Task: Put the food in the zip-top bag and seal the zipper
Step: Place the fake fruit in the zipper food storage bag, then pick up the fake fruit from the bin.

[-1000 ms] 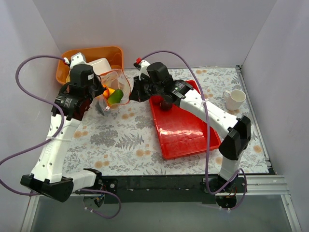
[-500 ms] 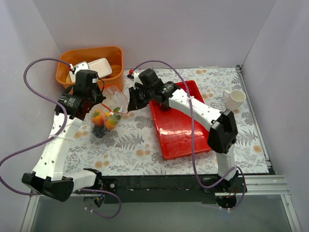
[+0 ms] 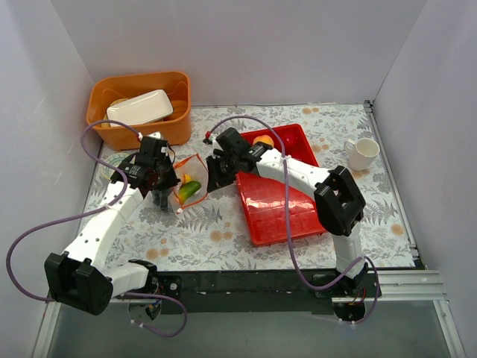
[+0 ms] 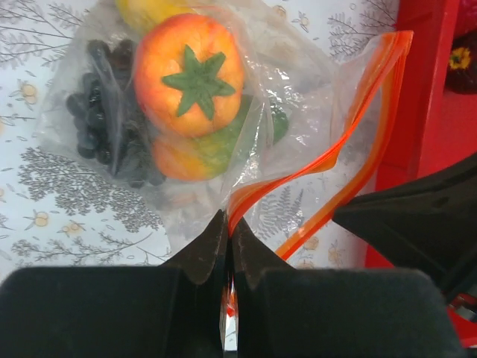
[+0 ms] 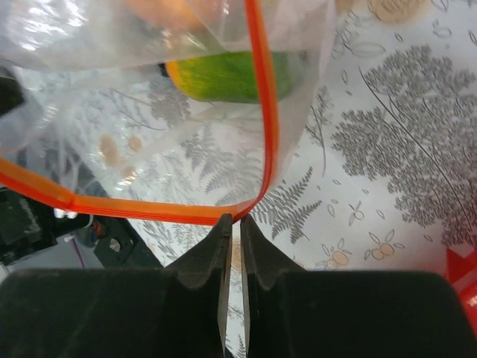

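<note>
The clear zip-top bag (image 3: 186,188) lies low over the table between my two grippers. It holds a peach-orange ball (image 4: 190,74), a dark grape bunch (image 4: 104,127), a green-orange mango (image 5: 231,74) and a yellow piece (image 4: 149,11). The orange-red zipper (image 4: 350,142) gapes open in a loop (image 5: 264,112). My left gripper (image 4: 229,224) is shut on the zipper on one side of the mouth, seen from above at the bag's left (image 3: 160,185). My right gripper (image 5: 232,224) is shut on the zipper's other side (image 3: 212,175). An orange fruit (image 3: 261,140) and a dark red one (image 4: 460,63) lie in the tray.
The red tray (image 3: 287,212) sits right of the bag, under my right arm. An orange bin (image 3: 175,104) holding a white container (image 3: 138,106) stands at the back left. A white mug (image 3: 363,153) stands at the far right.
Both grippers brought the bag down from near the orange bin to low over the table, closer to the front. The bag's contents settled. Both grips stayed shut.
</note>
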You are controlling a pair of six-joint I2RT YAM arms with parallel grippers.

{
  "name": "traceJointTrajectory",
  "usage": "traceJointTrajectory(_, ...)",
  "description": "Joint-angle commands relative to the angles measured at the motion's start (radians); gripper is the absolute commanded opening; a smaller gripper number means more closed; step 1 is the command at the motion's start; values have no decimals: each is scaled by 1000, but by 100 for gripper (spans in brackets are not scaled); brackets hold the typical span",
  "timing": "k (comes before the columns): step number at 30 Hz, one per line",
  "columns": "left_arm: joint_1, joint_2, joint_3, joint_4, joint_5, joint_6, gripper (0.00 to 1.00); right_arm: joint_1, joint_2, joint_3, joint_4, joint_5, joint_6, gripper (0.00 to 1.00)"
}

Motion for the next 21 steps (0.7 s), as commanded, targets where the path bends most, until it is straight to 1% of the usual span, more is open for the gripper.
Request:
traceJointTrajectory(1,2,-41,6,111,104,-2,0,-5,-121,-79,70,73,19,19)
traceJointTrajectory(2,2,-38,7,117,111,2,0,-4,-140,-93,78,87,24,27)
traceJointTrajectory(5,2,-37,12,146,147,15,0,-4,-215,-156,114,136,30,43)
traceJointTrajectory(7,2,-33,15,160,147,13,0,-5,-278,-188,125,204,36,44)
traceJointTrajectory(8,2,-30,15,163,180,12,0,-8,-299,-216,127,228,36,46)
traceJointTrajectory(10,2,-29,16,171,193,5,0,-20,-362,-241,121,296,31,49)
traceJointTrajectory(11,2,-29,12,174,203,4,0,-25,-381,-271,121,317,30,56)
traceJointTrajectory(12,2,-29,10,177,210,2,0,-33,-401,-285,118,343,27,59)
traceJointTrajectory(15,2,-24,6,185,222,-1,0,-83,-453,-339,95,425,14,61)
traceJointTrajectory(18,2,-32,-4,185,220,-4,0,-175,-461,-354,36,413,13,65)
traceJointTrajectory(19,2,-44,-8,191,222,-4,0,-226,-451,-356,18,403,11,65)
traceJointTrajectory(21,2,-53,-14,199,229,2,0,-270,-444,-350,-20,390,-7,66)
